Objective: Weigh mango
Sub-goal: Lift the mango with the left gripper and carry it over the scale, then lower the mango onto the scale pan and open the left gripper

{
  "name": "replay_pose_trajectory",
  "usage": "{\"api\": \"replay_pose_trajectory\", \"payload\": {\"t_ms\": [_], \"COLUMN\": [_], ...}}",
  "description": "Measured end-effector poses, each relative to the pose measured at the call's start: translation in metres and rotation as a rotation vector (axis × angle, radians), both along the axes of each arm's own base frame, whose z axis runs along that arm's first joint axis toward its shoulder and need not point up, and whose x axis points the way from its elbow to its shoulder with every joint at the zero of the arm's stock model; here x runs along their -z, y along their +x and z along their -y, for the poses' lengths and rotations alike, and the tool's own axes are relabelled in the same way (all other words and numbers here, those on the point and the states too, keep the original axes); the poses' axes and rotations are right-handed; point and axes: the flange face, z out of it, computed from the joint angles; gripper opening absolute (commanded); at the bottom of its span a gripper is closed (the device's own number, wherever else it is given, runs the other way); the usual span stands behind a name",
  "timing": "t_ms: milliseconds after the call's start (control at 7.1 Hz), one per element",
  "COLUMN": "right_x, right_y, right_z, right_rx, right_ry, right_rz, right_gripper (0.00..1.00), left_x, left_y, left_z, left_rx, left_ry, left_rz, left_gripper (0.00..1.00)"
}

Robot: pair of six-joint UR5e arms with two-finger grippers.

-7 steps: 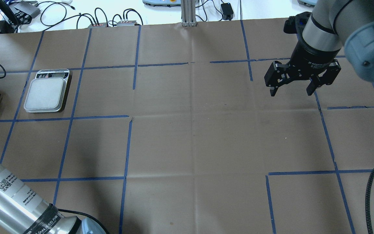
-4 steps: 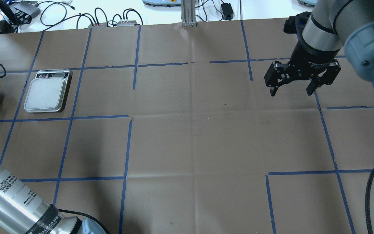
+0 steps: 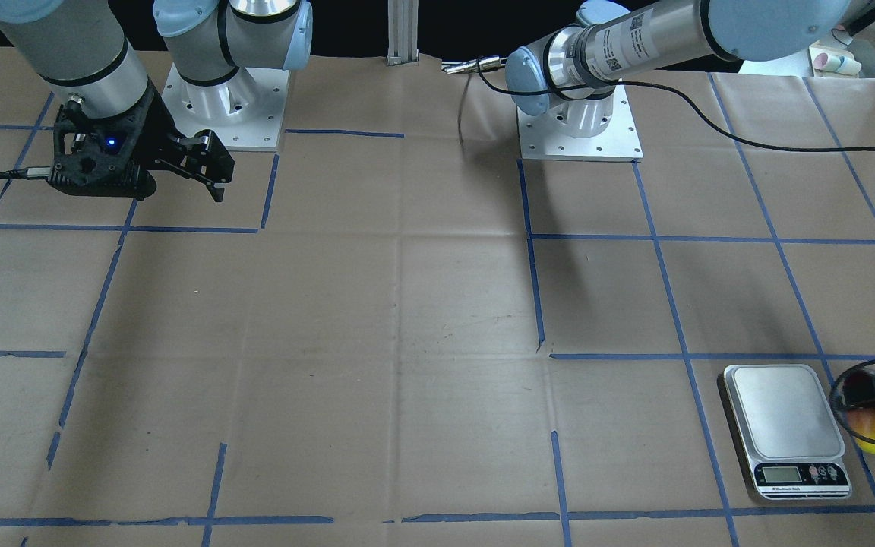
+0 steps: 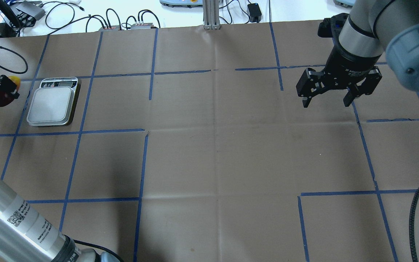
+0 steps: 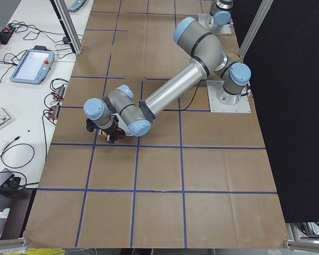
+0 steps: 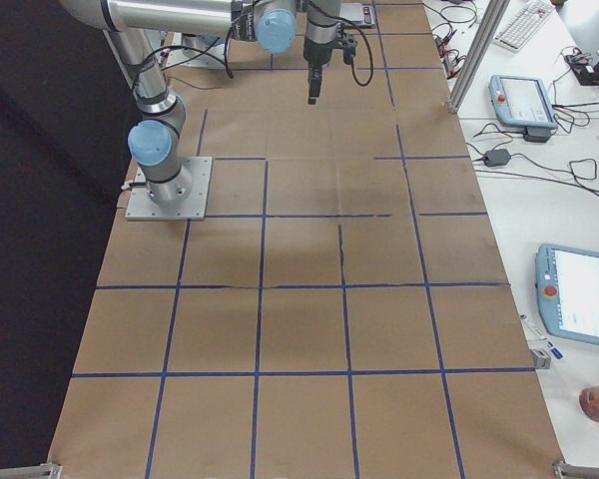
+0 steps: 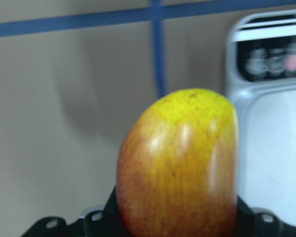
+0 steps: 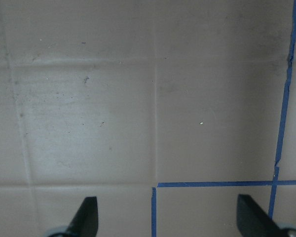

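**Desk:** Where is the mango?

**Me:** The mango [image 7: 180, 163] is in my left gripper [image 4: 2, 89], whose fingers are clamped on its dark red end, with the yellow end sticking out past them. It sits just beside the scale [image 4: 51, 105], on the side away from the table's middle, and it is not over the weighing platform. It is clear of the paper.

**Desk:** Is there anything between it and the scale?

**Me:** In the front-facing view, the black wrist cable [image 3: 841, 414] loops down in the gap between the fruit and the scale's edge. The scale's display end [image 4: 58, 84] points away from the robot. A blue tape line [image 4: 24, 109] runs along the paper near the scale's outer edge.

**Desk:** And the right side?

**Me:** My right gripper [image 4: 326, 104] hangs over the brown paper [image 4: 213, 153] with its fingers spread wide and nothing in them. It is well apart from the scale, across the table. Its wrist camera shows only paper and tape between the tips.

**Desk:** What about the far edge?

**Me:** An aluminium post [image 4: 211, 14] stands there. To its left are small boxes with looping cables [image 4: 122, 23], off the paper.
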Motion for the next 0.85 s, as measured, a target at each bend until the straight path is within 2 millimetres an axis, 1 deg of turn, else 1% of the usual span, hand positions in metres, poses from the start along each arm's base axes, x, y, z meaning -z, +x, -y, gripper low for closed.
{"api": "replay_pose_trajectory", "payload": {"t_ms": [141, 282, 423, 563, 704, 845], "right_x": [0.0, 0.0, 0.0, 0.0, 0.0, 0.0], "right_y": [0.0, 0.0, 0.0, 0.0, 0.0, 0.0], "right_z": [0.0, 0.0, 0.0, 0.0, 0.0, 0.0], "right_rx": [0.0, 0.0, 0.0, 0.0, 0.0, 0.0], "right_ry": [0.0, 0.0, 0.0, 0.0, 0.0, 0.0], "right_rz": [0.0, 0.0, 0.0, 0.0, 0.0, 0.0], "right_gripper": [1.0, 1.0, 1.0, 1.0, 1.0, 1.0], "left_x": [0.004, 0.009, 0.014, 0.019, 0.023, 0.025], "left_y": [-0.031, -0.048, -0.057, -0.061, -0.063, -0.064], "left_z": [-0.003, -0.003, -0.003, -0.004, -0.005, -0.005], "left_rx": [-0.001, 0.005, 0.01, 0.012, 0.013, 0.014], "left_ry": [0.003, -0.009, -0.013, -0.01, -0.005, -0.003], "left_rz": [0.005, 0.014, 0.015, 0.011, 0.008, 0.007], "left_gripper": [0.03, 0.04, 0.13, 0.22, 0.59, 0.99]}}
